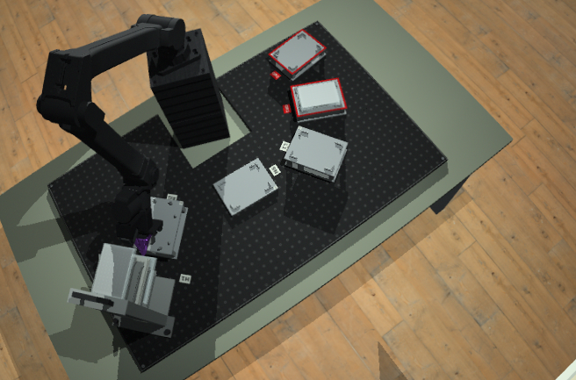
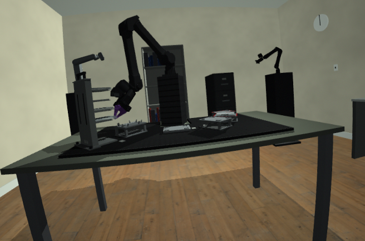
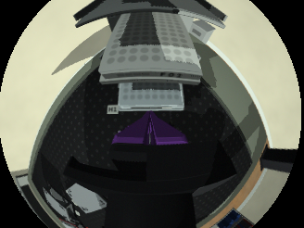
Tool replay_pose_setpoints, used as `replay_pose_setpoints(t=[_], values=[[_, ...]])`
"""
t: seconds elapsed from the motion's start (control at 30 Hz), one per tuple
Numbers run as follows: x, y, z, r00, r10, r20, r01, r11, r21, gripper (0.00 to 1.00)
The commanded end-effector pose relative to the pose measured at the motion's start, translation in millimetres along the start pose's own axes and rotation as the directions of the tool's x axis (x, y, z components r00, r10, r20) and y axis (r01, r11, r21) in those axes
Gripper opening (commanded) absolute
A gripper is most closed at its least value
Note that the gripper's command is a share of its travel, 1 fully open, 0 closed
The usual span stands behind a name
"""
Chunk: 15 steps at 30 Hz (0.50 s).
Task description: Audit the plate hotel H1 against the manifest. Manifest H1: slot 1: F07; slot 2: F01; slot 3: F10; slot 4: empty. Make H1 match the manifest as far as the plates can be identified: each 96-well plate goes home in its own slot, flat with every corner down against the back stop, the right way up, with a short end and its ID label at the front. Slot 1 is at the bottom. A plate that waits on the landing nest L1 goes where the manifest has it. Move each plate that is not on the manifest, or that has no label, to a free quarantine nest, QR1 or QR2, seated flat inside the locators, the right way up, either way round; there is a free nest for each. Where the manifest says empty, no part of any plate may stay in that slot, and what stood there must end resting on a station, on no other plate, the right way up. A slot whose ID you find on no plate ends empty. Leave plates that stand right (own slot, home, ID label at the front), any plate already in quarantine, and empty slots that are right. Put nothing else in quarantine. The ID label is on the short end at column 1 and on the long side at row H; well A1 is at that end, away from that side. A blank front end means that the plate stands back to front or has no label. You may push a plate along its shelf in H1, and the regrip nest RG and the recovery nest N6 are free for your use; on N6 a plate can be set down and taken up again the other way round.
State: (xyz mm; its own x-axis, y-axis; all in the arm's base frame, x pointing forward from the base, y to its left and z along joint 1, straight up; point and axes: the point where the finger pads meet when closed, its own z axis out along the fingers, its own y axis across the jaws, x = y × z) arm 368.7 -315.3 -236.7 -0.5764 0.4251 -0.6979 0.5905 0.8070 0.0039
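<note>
The plate hotel H1 [image 1: 113,268] [image 2: 83,108] stands at the near left corner of the black board. My gripper [image 1: 143,244] [image 2: 118,112] [image 3: 149,114] has purple fingers pressed together on nothing. It hangs just in front of the hotel's open shelf fronts, at the height of the lower shelves. In the wrist view a well plate [image 3: 151,95] lies on a low shelf right ahead of the fingertips. A second, wider-looking plate [image 3: 151,51] lies on a shelf above it. I cannot read any ID labels. A white plate [image 1: 319,96] sits in a red-rimmed quarantine nest.
A grey nest [image 1: 168,222] [image 2: 131,126] stands right beside the hotel, under my wrist. Further grey nests [image 1: 245,186] [image 1: 316,153] lie mid-board. The other red-rimmed nest [image 1: 298,51] is at the far end. The arm's black pedestal [image 1: 188,92] stands at the back.
</note>
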Motion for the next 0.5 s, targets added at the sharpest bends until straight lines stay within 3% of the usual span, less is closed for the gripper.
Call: replay_pose_setpoints(t=[0.0,0.47], values=[[-31.4,3.2,1.2,0.999,0.004,0.048,-0.004,1.0,-0.002,0.0],[-38.2,3.3,6.9,0.999,0.004,0.05,-0.004,1.0,-0.001,0.0]])
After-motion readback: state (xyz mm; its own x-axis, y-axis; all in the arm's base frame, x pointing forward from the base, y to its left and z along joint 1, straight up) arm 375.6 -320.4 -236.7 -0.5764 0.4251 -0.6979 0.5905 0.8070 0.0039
